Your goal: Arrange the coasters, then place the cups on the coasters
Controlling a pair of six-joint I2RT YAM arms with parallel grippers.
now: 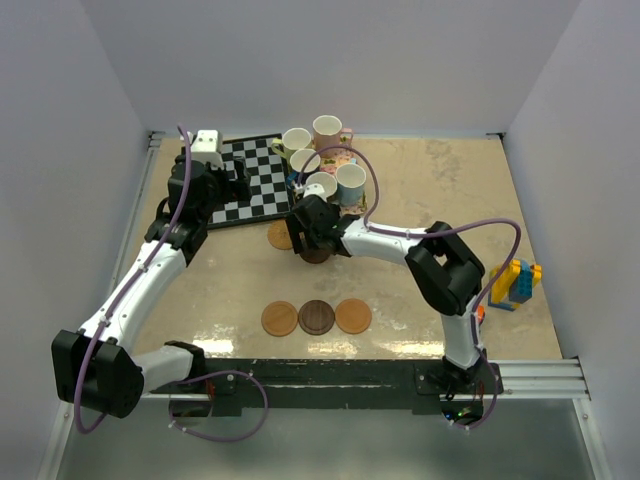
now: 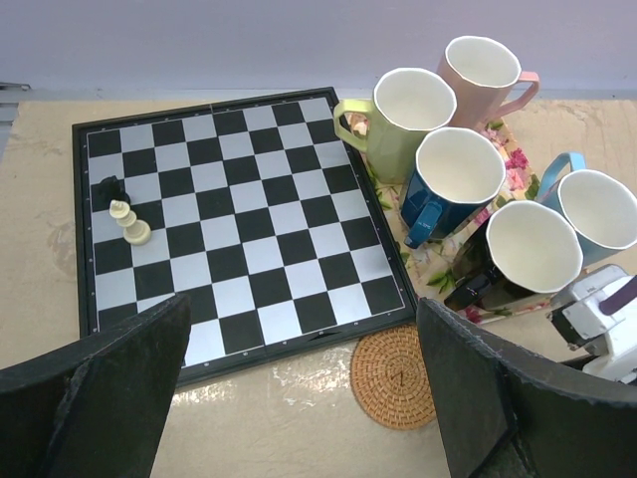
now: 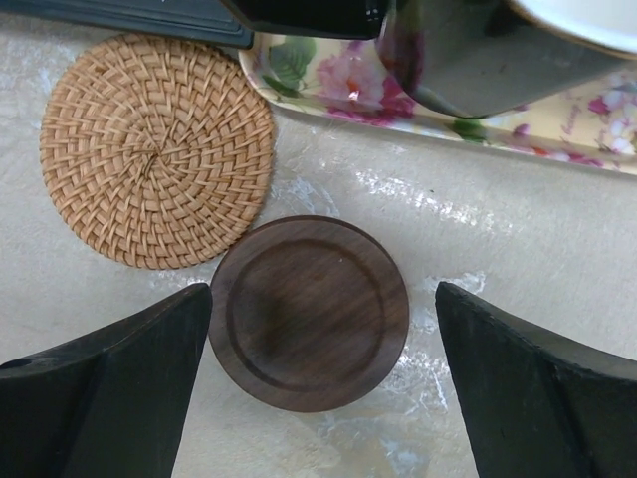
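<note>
**A:** On the beige table (image 1: 430, 200), we are hovering the right gripper (image 3: 320, 299) with its jaws standing wide apart, gripping nothing.

**B:** And the dark brown coaster (image 3: 309, 311) is lying flat directly beneath us, between the fingers, just beside the woven coaster (image 3: 156, 149) by the floral tray (image 3: 557, 139). The left gripper (image 2: 304, 307), also gaping, is sitting farther off over the chessboard (image 2: 239, 219).

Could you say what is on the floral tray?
Black mug, dark blue mug and light blue mug stand on the tray; whether the green mug and pink mug do is hidden.
</note>
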